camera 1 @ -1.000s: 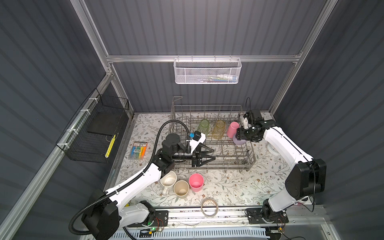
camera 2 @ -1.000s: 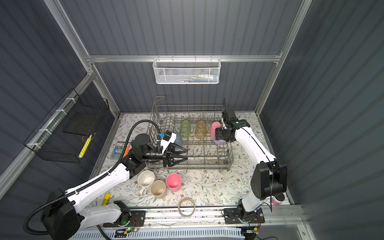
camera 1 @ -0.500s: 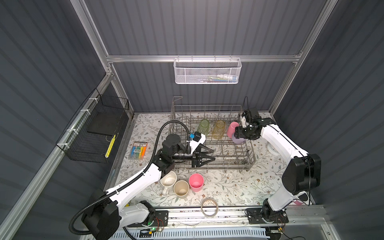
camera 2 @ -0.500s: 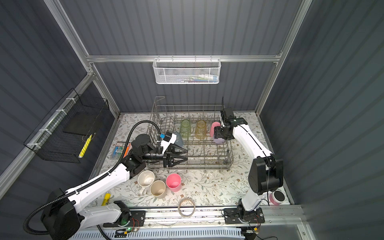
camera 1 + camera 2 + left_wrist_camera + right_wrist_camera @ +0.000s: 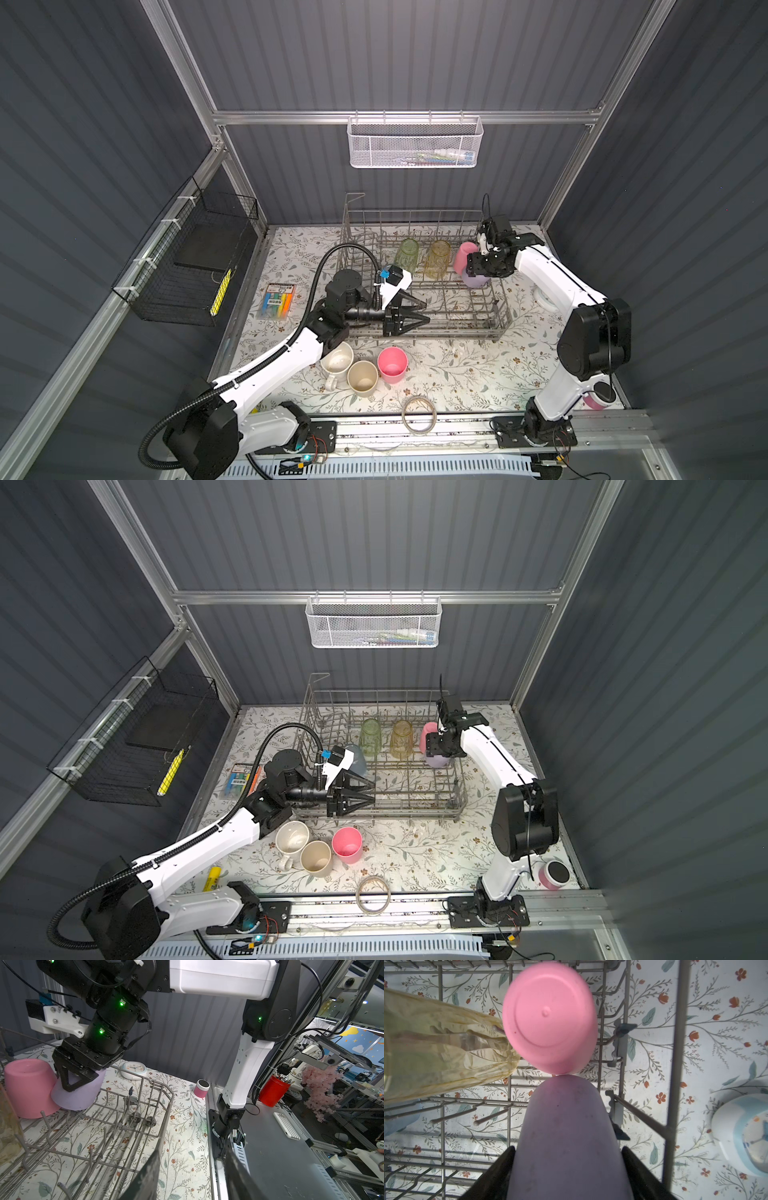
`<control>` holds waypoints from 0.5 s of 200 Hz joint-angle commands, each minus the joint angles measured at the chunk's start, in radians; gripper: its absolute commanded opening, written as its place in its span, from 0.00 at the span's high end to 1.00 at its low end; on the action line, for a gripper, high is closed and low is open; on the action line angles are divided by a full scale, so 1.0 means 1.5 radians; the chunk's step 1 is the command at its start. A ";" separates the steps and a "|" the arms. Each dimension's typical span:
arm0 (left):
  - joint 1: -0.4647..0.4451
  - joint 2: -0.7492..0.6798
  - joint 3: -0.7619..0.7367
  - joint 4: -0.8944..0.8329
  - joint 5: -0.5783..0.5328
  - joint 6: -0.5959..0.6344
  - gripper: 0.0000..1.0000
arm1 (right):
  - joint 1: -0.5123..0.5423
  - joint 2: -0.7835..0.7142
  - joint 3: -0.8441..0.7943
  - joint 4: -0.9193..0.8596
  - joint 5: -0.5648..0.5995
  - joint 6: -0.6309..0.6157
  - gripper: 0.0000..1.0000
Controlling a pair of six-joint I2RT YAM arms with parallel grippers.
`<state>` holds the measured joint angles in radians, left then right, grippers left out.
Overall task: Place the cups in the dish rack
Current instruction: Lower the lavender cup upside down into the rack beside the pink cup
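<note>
Lilac and mouth down, the lilac cup (image 5: 566, 1126) stands at the right end of the dish rack (image 5: 457, 331), towards its far side. It sits between the fingers of the right gripper (image 5: 567, 1150), which comes down on it from above. The jaws are closed against its two sides and hold it. Whether its rim rests fully on the wires cannot be told. Its far side touches the far pink cup (image 5: 550, 1018), which is also upside down. Left of that, in the same far row, stand the amber tumbler (image 5: 438, 259) and then the green tumbler (image 5: 406, 254), both inverted. The blue tumbler (image 5: 358, 759) is further left and a little nearer, half hidden behind the left arm's wrist. That makes five cups in the rack: one lilac, one pink and three see-through tumblers. The left gripper (image 5: 427, 312) hovers over the near left part of the rack, pointing right. Its fingers are spread about halfway, with nothing between them. On the flowered table (image 5: 457, 374), just in front of the rack's near left corner, three cups stand mouth up in a tight group. These are the white mug (image 5: 337, 360), the beige cup (image 5: 363, 376) and the near pink cup (image 5: 392, 365). In all there are eight cups, two of them pink and one each of the other colours.
</note>
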<state>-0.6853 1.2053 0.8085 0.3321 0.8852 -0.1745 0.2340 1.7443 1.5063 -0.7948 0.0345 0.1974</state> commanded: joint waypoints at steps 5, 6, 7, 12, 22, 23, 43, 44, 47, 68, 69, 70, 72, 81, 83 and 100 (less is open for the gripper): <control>0.004 -0.011 -0.005 -0.006 0.000 0.019 0.50 | 0.003 0.012 0.026 -0.021 0.020 -0.006 0.42; 0.004 -0.011 -0.006 -0.006 -0.001 0.019 0.50 | 0.003 0.013 0.026 -0.021 0.019 -0.006 0.42; 0.004 -0.012 -0.006 -0.007 0.000 0.019 0.50 | 0.003 0.013 0.026 -0.022 0.020 -0.006 0.42; 0.004 -0.012 -0.006 -0.007 -0.002 0.019 0.50 | 0.004 0.016 0.027 -0.024 0.020 -0.006 0.41; 0.004 -0.011 -0.007 -0.008 -0.001 0.021 0.50 | 0.005 0.017 0.028 -0.025 0.020 -0.006 0.41; 0.004 -0.011 -0.007 -0.008 -0.001 0.021 0.50 | 0.006 0.018 0.028 -0.025 0.020 -0.006 0.41; 0.004 -0.010 -0.008 -0.007 -0.002 0.021 0.50 | 0.007 0.027 0.031 -0.028 0.020 -0.004 0.39; 0.004 -0.010 -0.008 -0.007 -0.002 0.021 0.50 | 0.008 0.028 0.031 -0.029 0.021 -0.004 0.39; 0.004 -0.010 -0.007 -0.007 -0.001 0.021 0.50 | 0.008 0.029 0.032 -0.029 0.021 -0.005 0.38; 0.005 -0.009 -0.007 -0.007 -0.001 0.022 0.50 | 0.010 0.038 0.032 -0.033 0.025 -0.005 0.35; 0.005 -0.009 -0.007 -0.007 -0.001 0.022 0.50 | 0.010 0.039 0.032 -0.033 0.024 -0.005 0.34; 0.005 -0.010 -0.008 -0.008 -0.001 0.022 0.50 | 0.010 0.039 0.033 -0.034 0.025 -0.005 0.34; 0.005 -0.010 -0.008 -0.008 -0.001 0.022 0.50 | 0.011 0.040 0.033 -0.034 0.025 -0.004 0.34; 0.005 -0.010 -0.007 -0.008 -0.001 0.022 0.50 | 0.013 0.043 0.032 -0.034 0.030 -0.004 0.33; 0.005 -0.009 -0.007 -0.008 -0.001 0.022 0.50 | 0.014 0.044 0.033 -0.034 0.031 -0.004 0.33; 0.005 -0.009 -0.009 -0.010 -0.001 0.023 0.51 | 0.016 0.049 0.032 -0.035 0.033 -0.003 0.31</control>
<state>-0.6853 1.2053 0.8066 0.3279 0.8848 -0.1631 0.2546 1.7977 1.5360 -0.8230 0.0566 0.1978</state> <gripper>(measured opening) 0.497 0.724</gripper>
